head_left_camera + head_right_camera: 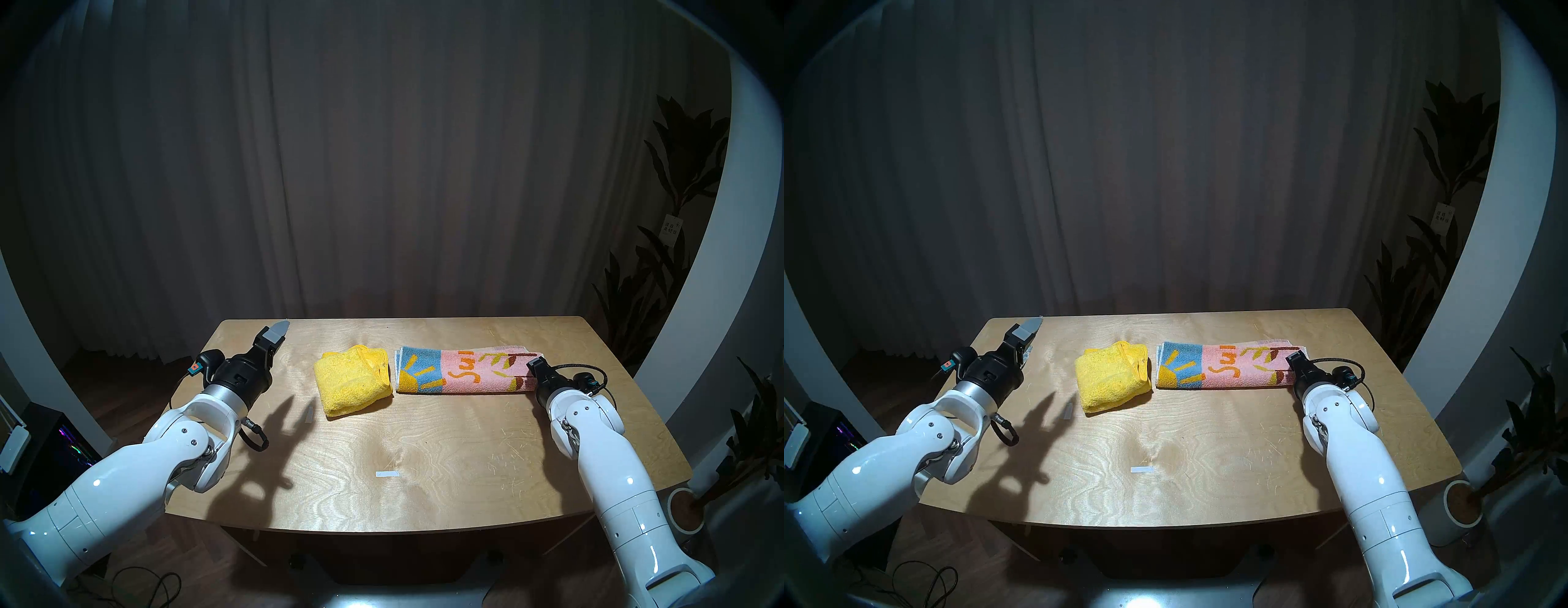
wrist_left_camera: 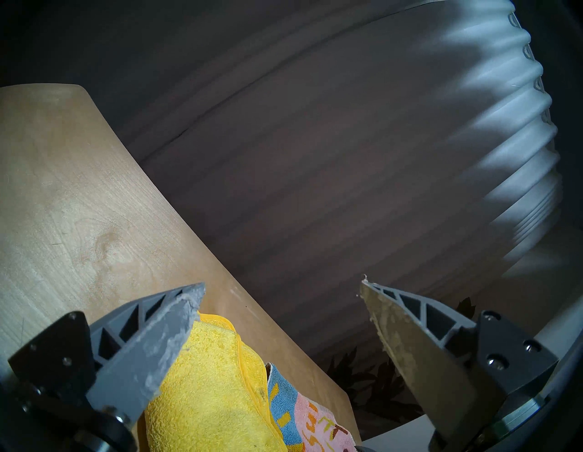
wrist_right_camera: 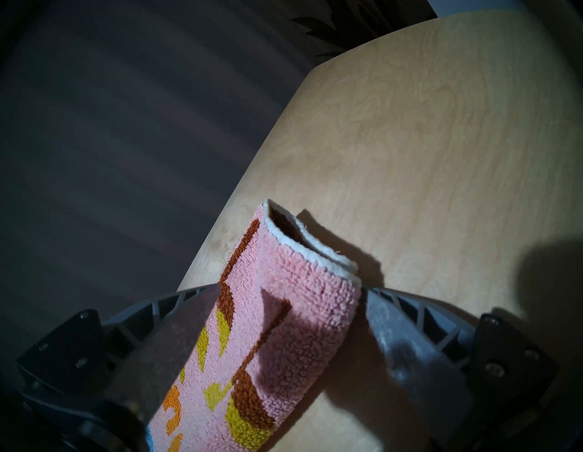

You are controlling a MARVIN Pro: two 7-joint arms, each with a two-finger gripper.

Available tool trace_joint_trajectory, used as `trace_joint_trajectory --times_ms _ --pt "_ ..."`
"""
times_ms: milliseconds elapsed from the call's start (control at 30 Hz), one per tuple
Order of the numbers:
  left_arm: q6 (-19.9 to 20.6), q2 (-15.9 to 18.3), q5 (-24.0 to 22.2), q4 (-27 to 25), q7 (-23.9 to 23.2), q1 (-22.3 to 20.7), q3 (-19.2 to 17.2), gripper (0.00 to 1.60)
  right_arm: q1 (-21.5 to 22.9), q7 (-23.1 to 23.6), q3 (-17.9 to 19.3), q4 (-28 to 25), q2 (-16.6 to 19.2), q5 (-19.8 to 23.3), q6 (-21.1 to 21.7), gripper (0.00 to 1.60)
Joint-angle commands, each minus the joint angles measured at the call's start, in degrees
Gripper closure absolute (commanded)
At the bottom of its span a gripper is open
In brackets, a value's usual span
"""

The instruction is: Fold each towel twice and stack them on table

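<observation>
The yellow towel (image 1: 353, 379) is lying folded into a thick square near the middle of the bench (image 1: 424, 450). Just to the right of the yellow towel, almost touching it, the patterned towel (image 1: 462, 370) is lying as a long folded strip, its blue sun panel nearest the yellow towel and its pink part stretching away toward the bench's right side. The two towels are sitting side by side, not stacked.

The right end effector (image 3: 290, 293) is sitting at the pink end farthest from the yellow towel, and its wrist view is showing the strip running between the two fingers (image 3: 407, 334), which are standing spread on either side of it. A thin gap is showing beside one finger, and the other finger's contact with the terry is hidden, but the open end effector is not gripping the towel.

The left end effector (image 1: 276, 339) is hovering off to the left of the yellow towel, above the bench's far left corner, well apart from both towels. Its fingers are standing wide apart with nothing between them, as its wrist view is showing.

A white tape mark (image 1: 387, 474) is lying on the bench nearer the robot than the yellow towel, and a smaller one (image 1: 309, 414) is sitting just left of that towel's near corner.
</observation>
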Motion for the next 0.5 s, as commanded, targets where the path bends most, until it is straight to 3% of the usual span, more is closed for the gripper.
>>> trace_joint_trajectory --times_ms 0,367,433,467 --pt "-1.4 1.0 0.2 -1.5 -0.6 0.7 -1.4 0.0 1.2 -2.4 -1.6 2.2 -0.4 3.4 6.4 0.0" --pt "-3.5 2.1 -0.5 -2.8 -0.4 3.1 -2.5 0.0 3.6 -5.8 -3.1 4.1 -1.4 2.9 7.7 0.0" --pt "-3.8 2.2 -0.5 -2.9 -0.3 3.4 -2.6 0.0 3.8 -6.0 -3.5 4.5 -1.5 2.6 7.6 0.35" --pt "-3.9 2.3 -0.5 -3.0 -0.3 3.5 -2.6 0.0 3.8 -6.0 -3.6 4.7 -1.4 2.5 7.6 0.75"
